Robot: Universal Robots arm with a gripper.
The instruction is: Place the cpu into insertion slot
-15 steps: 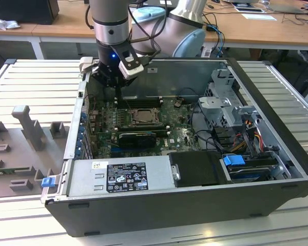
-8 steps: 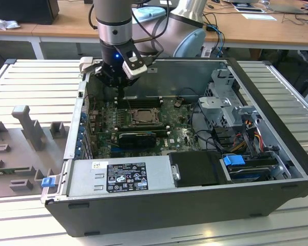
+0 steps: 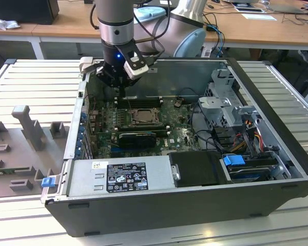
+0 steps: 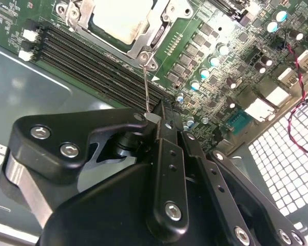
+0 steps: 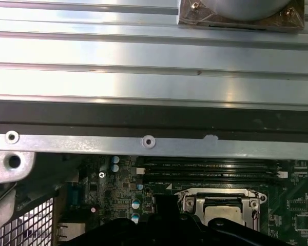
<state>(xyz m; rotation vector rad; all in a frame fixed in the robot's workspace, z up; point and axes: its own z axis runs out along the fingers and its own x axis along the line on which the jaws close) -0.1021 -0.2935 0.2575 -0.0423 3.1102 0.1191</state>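
Off one corner of the insertion slot [image 4: 160, 32], above memory slots [image 4: 92, 66], closed tool [image 4: 163, 110] against lever [image 4: 146, 87].

one cpu [image 4: 118, 20], one insertion slot [image 4: 161, 26]

The case [image 3: 277, 169] lies open on top, so the board can be reached from above. The air over the slot [image 3: 142, 117] is free. The gripper [image 3: 121, 92] hangs just behind it, above the memory slots [image 3: 138, 100], and the lever [image 4: 146, 84] stands up at its tip. The card [image 3: 137, 138] and power supply [image 3: 120, 177] hem the camera side. The drive cage [image 3: 226, 100] and cables [image 3: 203, 120] crowd the exterior view's right.
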